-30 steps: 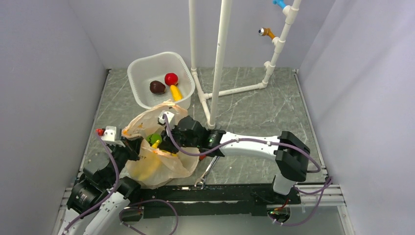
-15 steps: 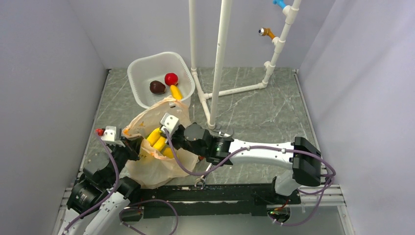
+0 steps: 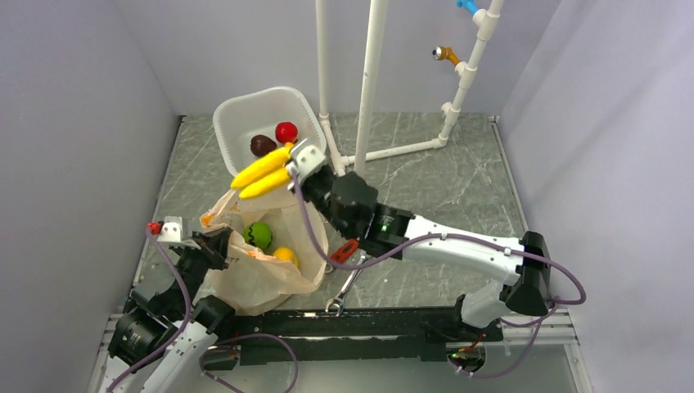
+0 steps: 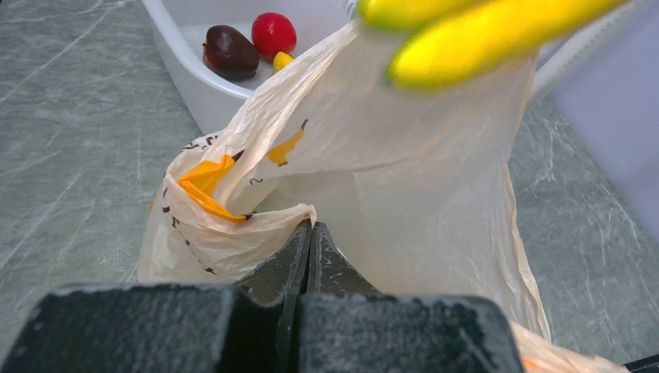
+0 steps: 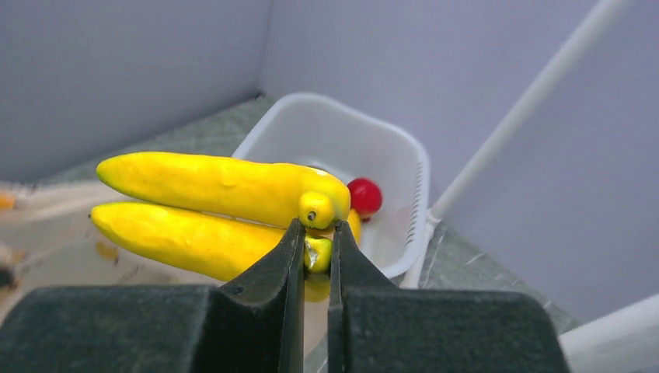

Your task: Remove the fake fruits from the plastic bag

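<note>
Change over the last second: the right gripper (image 3: 301,164) had been down in the mouth of the plastic bag (image 3: 262,278). Now we saw it up and out, carrying the banana bunch (image 3: 263,172) in the air over the near rim of the white tub (image 3: 233,110). We judged one fruit clear of the bag, not yet set down. In the right wrist view the jaws pinched the stubby stem end of the bunch, bananas sticking out sideways, tub beyond and below. The right arm stretched diagonally toward the tub, wrist raised. The left gripper (image 3: 214,246) sat low, near-left of the tub, jaws pressed together on a fold of the bag's rim as far as its wrist view showed, holding the mouth open. The bag lay just in front of the tub, its far edge against the tub's near wall. Inside it we saw the green striped ball (image 3: 259,234) and the yellow-orange ball (image 3: 285,255); the dark-green piece was not visible. The red ball (image 3: 286,131) and maroon fruit (image 3: 262,145) sat in the tub.
</note>
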{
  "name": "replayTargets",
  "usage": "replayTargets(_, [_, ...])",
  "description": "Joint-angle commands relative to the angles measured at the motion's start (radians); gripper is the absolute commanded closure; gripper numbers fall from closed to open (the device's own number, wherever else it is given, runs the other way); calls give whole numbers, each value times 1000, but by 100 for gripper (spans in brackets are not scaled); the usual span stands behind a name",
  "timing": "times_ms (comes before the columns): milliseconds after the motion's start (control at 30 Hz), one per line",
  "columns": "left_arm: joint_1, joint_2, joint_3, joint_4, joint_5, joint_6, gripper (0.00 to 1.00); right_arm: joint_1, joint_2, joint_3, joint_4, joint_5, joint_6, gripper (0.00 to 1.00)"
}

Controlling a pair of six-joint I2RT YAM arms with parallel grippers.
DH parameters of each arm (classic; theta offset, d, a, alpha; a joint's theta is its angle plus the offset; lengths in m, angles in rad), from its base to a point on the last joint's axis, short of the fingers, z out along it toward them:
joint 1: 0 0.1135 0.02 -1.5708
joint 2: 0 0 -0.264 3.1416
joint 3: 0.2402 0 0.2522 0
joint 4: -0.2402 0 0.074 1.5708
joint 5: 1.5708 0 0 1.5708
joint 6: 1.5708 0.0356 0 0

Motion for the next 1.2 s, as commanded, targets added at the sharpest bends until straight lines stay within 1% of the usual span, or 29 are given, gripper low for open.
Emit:
replayTargets(0, [4,-5,4,14,-39,-8,100,-62,-10,155,-27,26,84,100])
replayTargets(100, [4,15,11,5,-39,-9,100,-101,38,254,-26,16,107,100])
replayTargets(233, [4,33,12,2,-38,-8,100,-171,186,464,-77,12,71,100])
replayTargets(400, [3,29,10,5,-36,-8,100,-256,495,836,-218,113,-30,100])
replayTargets(433, [3,26,10,5,-34,-7,100,-263,547,887,-219,120,-65,100])
replayTargets(500, [4,28,9,8,-27,-5,100,-268,634,939,-198,140,-126,100])
replayTargets(567, [4,30,10,10,-23,-3,100,-276,696,973,-195,145,-148,100])
replayTargets(733, [3,38,11,10,-18,0,100,-316,803,1019,-245,82,-51,100])
replayTargets(800, [3,40,10,11,-16,0,100,-336,854,1039,-295,46,-10,100])
replayTargets(900, [3,41,11,9,-15,0,100,-359,938,1135,-402,7,55,90])
replayTargets(933, [3,42,11,10,-15,0,100,-366,953,1152,-423,-2,70,81])
replayTargets(967, [3,43,10,10,-14,0,100,-371,957,1151,-429,-4,80,76])
replayTargets(1000, [3,44,10,10,-14,0,100,-374,954,1143,-433,-9,88,69])
replayTargets(1033, [3,45,11,10,-14,0,100,-378,945,1135,-439,-21,97,56])
replayTargets(1100, [2,46,10,11,-13,0,100,-384,918,1136,-465,-46,117,37])
replayTargets(1133, [3,45,10,12,-12,0,100,-386,904,1144,-481,-52,126,29])
replayTargets(1167, [2,45,10,12,-11,0,100,-388,890,1156,-501,-60,133,24])
